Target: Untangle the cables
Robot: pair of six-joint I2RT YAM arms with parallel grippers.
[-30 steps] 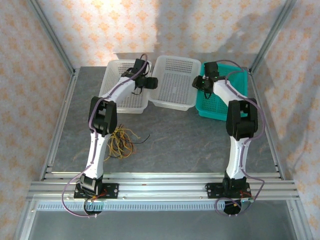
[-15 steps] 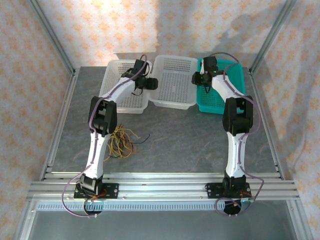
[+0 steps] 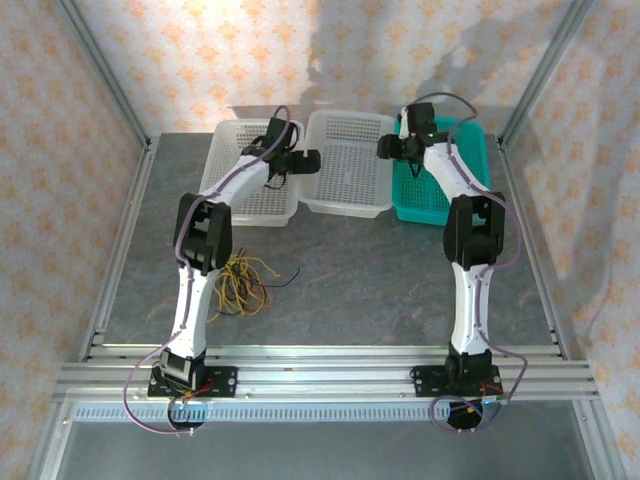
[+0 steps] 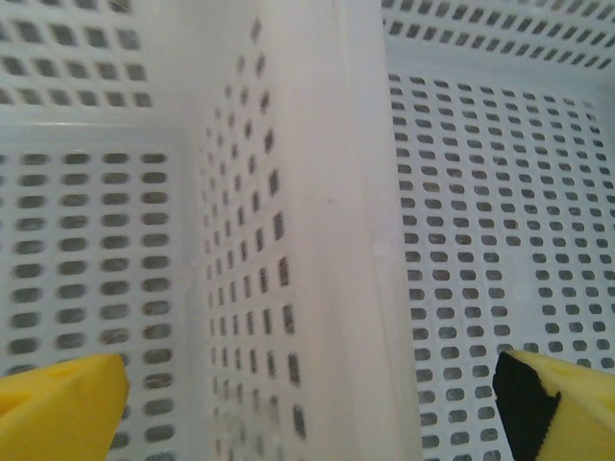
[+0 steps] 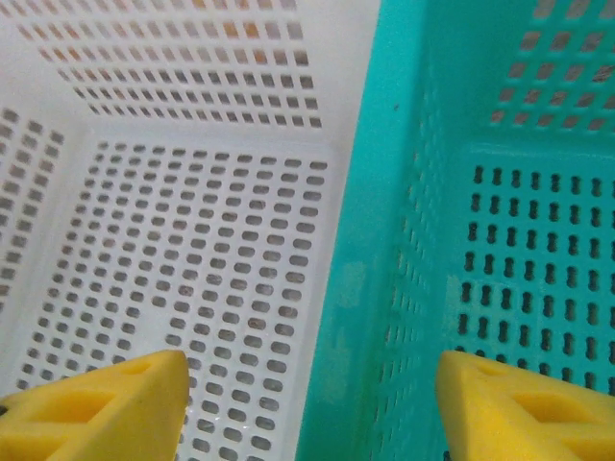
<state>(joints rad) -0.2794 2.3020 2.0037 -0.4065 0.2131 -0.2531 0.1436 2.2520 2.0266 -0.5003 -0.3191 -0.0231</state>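
The cables (image 3: pixel 245 283) lie in a loose tangle of yellow, black and reddish-brown strands on the grey table, beside the left arm's lower link, with no gripper near them. My left gripper (image 3: pixel 303 160) is far back and open. In the left wrist view its yellow fingertips (image 4: pixel 60 408) stand wide on either side of the twin white walls (image 4: pixel 327 240) where two baskets meet. My right gripper (image 3: pixel 390 148) is also open, and its fingertips (image 5: pixel 96 408) straddle the teal basket's wall (image 5: pixel 384 211), holding nothing.
Three perforated baskets stand in a row at the back: a left white one (image 3: pixel 225 150), a middle white one (image 3: pixel 345 190) and a teal one (image 3: pixel 470 150). Aluminium frame posts (image 3: pixel 110 90) and patterned walls close in the table's sides.
Both grippers have opened wider. The right gripper has moved back along the white and teal baskets' shared edge. The left gripper has turned slightly. The cables have not moved.
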